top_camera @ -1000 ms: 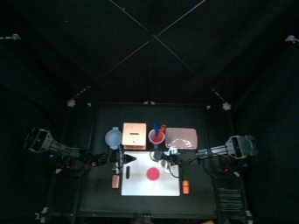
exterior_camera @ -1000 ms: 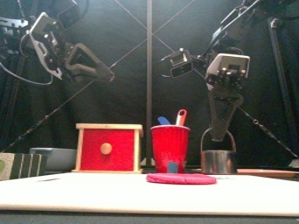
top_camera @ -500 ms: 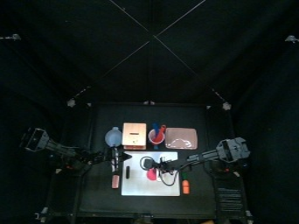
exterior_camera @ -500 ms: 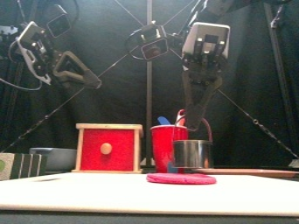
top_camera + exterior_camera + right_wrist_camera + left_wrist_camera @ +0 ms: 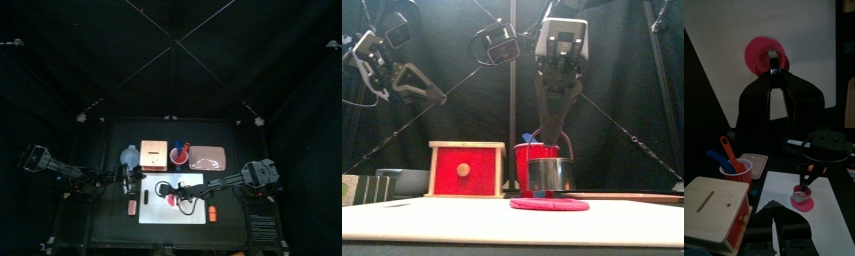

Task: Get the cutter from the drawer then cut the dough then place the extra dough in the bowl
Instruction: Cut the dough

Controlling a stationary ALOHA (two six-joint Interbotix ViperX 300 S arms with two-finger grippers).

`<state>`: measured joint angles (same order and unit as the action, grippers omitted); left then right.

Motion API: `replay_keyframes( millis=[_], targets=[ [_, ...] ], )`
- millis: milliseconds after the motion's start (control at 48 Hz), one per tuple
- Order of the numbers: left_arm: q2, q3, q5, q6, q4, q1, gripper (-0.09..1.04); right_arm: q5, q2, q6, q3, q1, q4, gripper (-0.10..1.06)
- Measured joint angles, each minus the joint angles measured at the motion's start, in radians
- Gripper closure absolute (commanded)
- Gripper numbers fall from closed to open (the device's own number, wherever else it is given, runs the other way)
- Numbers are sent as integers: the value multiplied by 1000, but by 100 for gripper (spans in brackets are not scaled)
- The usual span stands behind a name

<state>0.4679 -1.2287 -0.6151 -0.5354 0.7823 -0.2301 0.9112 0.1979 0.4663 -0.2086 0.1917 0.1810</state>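
Now the metal cutter (image 5: 549,176) hangs by its wire handle from the clenched right pincer (image 5: 553,138), just above the red dough (image 5: 549,204) on the white board (image 5: 827,230). Centre the ring over the disc, keep it level and press straight down. The left pincer (image 5: 774,209) hangs raised near the wooden box (image 5: 466,168).

Black bench (image 5: 114,232), pretty busy. The white board (image 5: 158,212) lies flat at the near middle. Beyond it there's a row, left to right: blue-grey bowl (image 5: 130,155), wooden box (image 5: 154,152), red cup (image 5: 177,154), pink tray (image 5: 211,158). A small red toy (image 5: 131,207) sits just left of the board and an orange toy (image 5: 210,212) is at its right edge. Both are too small to make out.
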Motion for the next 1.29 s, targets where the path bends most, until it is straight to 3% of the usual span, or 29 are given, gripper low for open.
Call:
replay_keyframes(
  millis=[1083, 1292],
  targets=[
    [-2, -12, -6, 0, 35, 25, 63, -9, 44, 2, 25, 17, 2, 46],
    [0, -12, -6, 0, 37, 26, 63, 5, 46, -3, 34, 17, 9, 39]
  ],
)
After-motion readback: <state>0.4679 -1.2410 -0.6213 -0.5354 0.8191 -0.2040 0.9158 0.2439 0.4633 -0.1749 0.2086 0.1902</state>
